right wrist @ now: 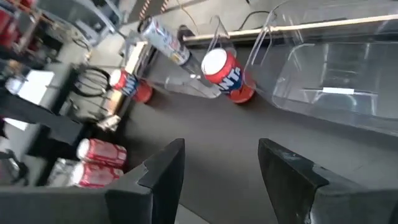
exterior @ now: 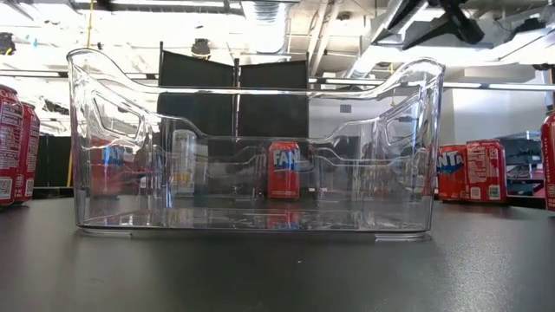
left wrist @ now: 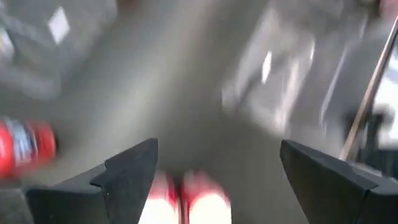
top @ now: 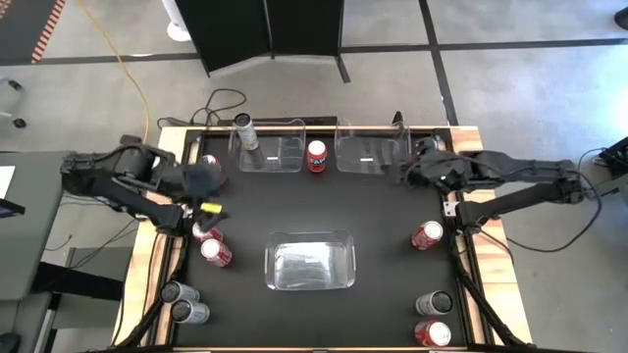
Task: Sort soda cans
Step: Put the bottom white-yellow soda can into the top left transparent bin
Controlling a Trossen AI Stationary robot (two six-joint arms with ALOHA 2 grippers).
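Soda cans: you have them scattered round the table rim, one already in a bin. One red can (top: 316, 156) stands between the two far bins; a silver can (top: 245, 131) stands in the left far bin (top: 280, 152). Two red cans (top: 212, 244) sit just beneath your left gripper (top: 204, 178), fingers spread wide, empty, moving fast. Right gripper (top: 404, 169) hovers by the right far bin (top: 365, 155), parted, holding nothing. Centre bin (top: 310, 261): nothing in it.
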